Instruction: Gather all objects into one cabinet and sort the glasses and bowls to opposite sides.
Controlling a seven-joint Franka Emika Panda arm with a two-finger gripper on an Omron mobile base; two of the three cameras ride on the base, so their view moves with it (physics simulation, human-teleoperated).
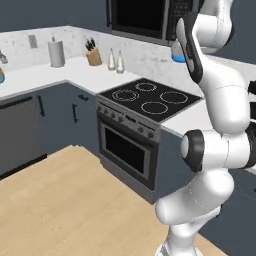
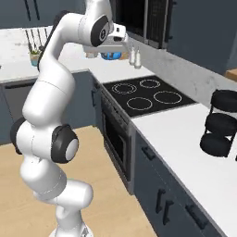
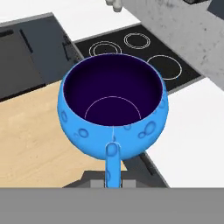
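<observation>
A small bright-blue cup (image 3: 113, 105) with a dark inside hangs in the air above the stove's edge and the wooden floor. My gripper (image 3: 113, 181) is shut on its handle. The cup stays upright, mouth up. From the right base view the cup (image 2: 110, 56) shows under the raised hand (image 2: 113, 44), in front of the back counter. In the left base view a sliver of the cup (image 1: 177, 56) peeks out behind the forearm. Dark slate-blue wall cabinets (image 2: 199, 28) hang beside the microwave; I cannot tell which is the task's cabinet. The bowl and the mug are out of view.
A black cooktop (image 2: 148, 95) with the oven (image 1: 127, 147) below sits in the white counter (image 2: 180, 139). A black three-tier rack (image 2: 220, 122) stands at the right. A knife block (image 1: 93, 55), paper towel roll (image 1: 56, 52) and two bottles (image 1: 115, 61) line the back.
</observation>
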